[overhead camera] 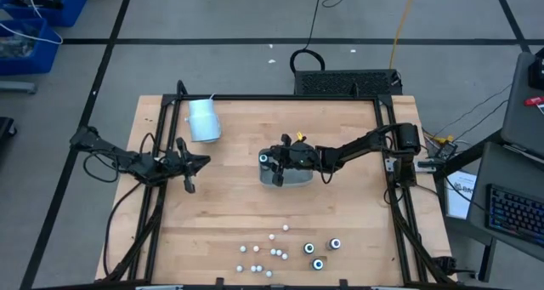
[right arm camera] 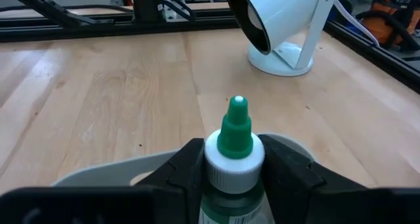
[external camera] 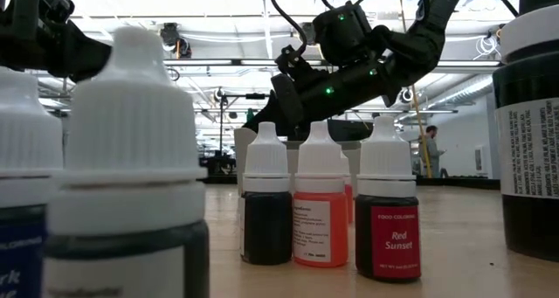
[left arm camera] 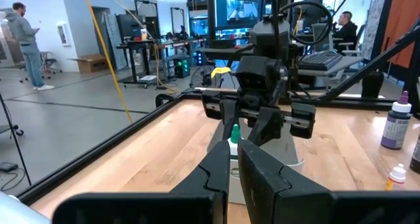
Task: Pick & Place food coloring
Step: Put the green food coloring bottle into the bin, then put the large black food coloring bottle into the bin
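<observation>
Mid-carry: right claw [right arm camera: 234,163] clenched on a green-tipped food coloring bottle [right arm camera: 235,142], held over the grey tray [overhead camera: 293,178] at counter centre. Next, lowering and releasing (left claw [overhead camera: 189,163] idle, pinched together).

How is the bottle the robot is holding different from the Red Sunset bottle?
The held bottle has a green pointed tip; the Red Sunset bottle has an all-white cap. The held bottle is pinched in the right gripper over the tray; the Red Sunset bottle stands free on the table. Both are upright dropper bottles with ribbed white collars.
</observation>
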